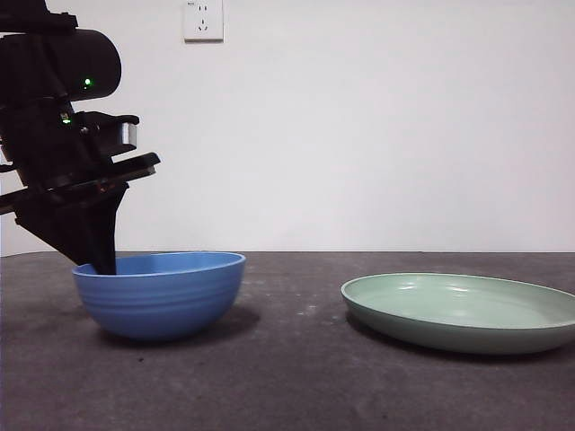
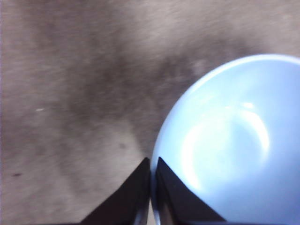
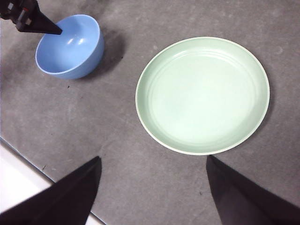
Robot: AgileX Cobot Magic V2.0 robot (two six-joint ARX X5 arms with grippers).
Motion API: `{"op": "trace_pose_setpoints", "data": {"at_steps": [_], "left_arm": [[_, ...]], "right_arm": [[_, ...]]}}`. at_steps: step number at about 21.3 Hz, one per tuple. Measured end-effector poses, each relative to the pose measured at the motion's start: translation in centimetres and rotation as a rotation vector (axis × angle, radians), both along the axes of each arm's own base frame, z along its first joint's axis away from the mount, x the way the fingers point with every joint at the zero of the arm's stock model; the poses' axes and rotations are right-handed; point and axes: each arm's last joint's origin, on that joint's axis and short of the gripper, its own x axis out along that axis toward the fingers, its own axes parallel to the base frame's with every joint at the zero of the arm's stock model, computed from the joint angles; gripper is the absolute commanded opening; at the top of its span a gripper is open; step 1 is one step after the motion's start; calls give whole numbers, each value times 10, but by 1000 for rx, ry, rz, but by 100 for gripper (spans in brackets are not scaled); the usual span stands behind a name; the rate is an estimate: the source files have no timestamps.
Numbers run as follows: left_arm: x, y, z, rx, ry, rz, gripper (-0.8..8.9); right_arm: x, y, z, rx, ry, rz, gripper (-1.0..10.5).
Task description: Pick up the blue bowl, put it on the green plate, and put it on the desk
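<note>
Desk (image 1: 296, 377) is bare apart from two dishes. Green plate (image 3: 202, 94) sits empty ahead of the right gripper (image 3: 152, 187), whose jaws are spread wide, well clear of it. Blue bowl (image 1: 160, 292) rests on the desk, apart from the plate. Left gripper (image 2: 151, 164) has its jaws pinched on the bowl's rim, one inside, one outside. Bowl looks light, rigid, smooth: probably slippery, so the rim's the only grab. Rim contact is blurred in the wrist view.
</note>
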Motion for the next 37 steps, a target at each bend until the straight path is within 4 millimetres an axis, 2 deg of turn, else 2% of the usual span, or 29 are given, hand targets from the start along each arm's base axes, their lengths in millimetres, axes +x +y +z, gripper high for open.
{"op": "trace_pose_setpoints", "data": {"at_steps": [3,5,10,14,16,18,22,27,33,37], "left_arm": [[0,-5,4,-50,13,-8,10],[1,-14,17,-66,-9,-20,10],[-3,-57,73,-140,-116,-120,10],[-12,-88,98,-197,-189,-204,11],[-10,-103,107,-216,-210,-230,11],[0,-119,103,-215,-202,-249,11],[17,-160,75,-164,-135,-294,11],[33,-202,53,-134,-126,-332,11],[38,-223,14,-65,-64,-354,11],[40,-226,7,-54,-55,-362,10]], "right_arm": [[0,0,0,0,0,0,359],[0,0,0,0,0,0,359],[0,-1,0,-16,-1,-19,359],[0,-1,0,-14,2,-24,359],[0,-1,0,-9,7,-31,359],[0,-1,0,-5,11,-35,359],[0,-1,0,-4,12,-37,360],[0,-1,0,-3,12,-38,360],[0,-1,0,-3,13,-38,359],[1,-1,0,-17,10,-51,359]]}}
